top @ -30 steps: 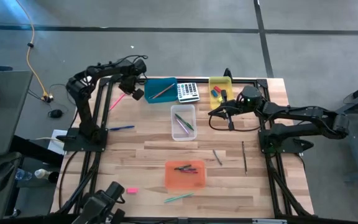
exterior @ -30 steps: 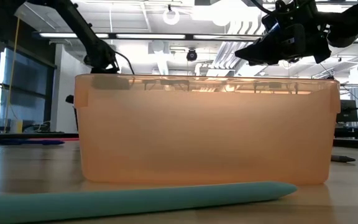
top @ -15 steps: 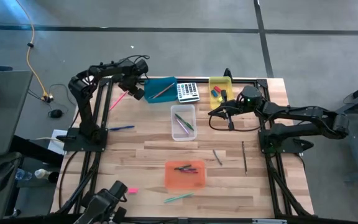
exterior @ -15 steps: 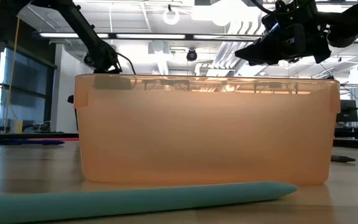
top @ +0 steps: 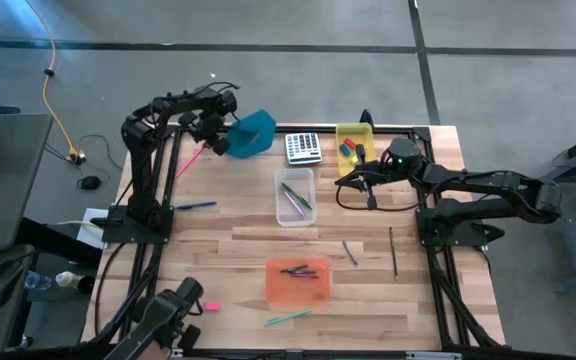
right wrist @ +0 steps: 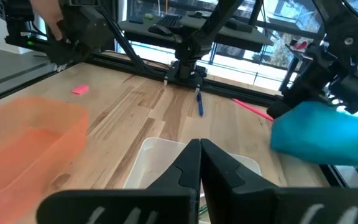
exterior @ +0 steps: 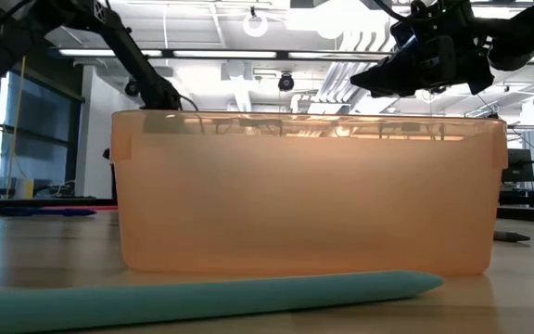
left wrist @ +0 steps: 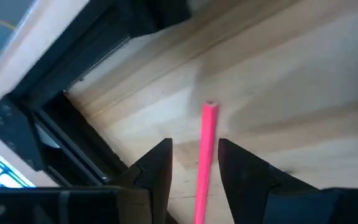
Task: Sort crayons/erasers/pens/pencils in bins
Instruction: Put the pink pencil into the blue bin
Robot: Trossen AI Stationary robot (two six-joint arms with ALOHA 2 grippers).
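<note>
My left gripper (left wrist: pixel 194 167) hangs over the far left corner of the pale wooden table (top: pixel 238 250). Its two dark fingers (left wrist: pixel 157 169) stand apart and grip nothing. A long thin pink pencil (left wrist: pixel 206 146) lies on the wood below them, showing in the gap between the fingers with clear space on either side.

Just to the right of that gripper, the shallow teal-blue plastic bin (top: pixel 252 133) is tipped up on its edge at the table's far rim, leaning against my left arm. Nearer the left arm's base a thin blue pen (top: pixel 196 206) lies on the wood. A small pink eraser (top: pixel 211 306) sits on the near left part of the table.

Further right, a grey-keyed calculator (top: pixel 303 148) lies at the far edge. Nearer than it is the clear plastic bin (top: pixel 295 212), holding green and purple pens. The translucent orange bin (top: pixel 298 290) stands closer still, with a few short dark and red crayons in it. A thin green pen (top: pixel 286 318) lies just in front of the orange bin.

The translucent yellow bin (top: pixel 353 130) stands beside the calculator and holds small red and blue erasers. My right gripper (right wrist: pixel 199 163) hovers between the yellow and clear bins, its fingers pressed together and holding nothing. Two thin dark sticks (top: pixel 349 252) lie on the wood to the right of the orange bin.
</note>
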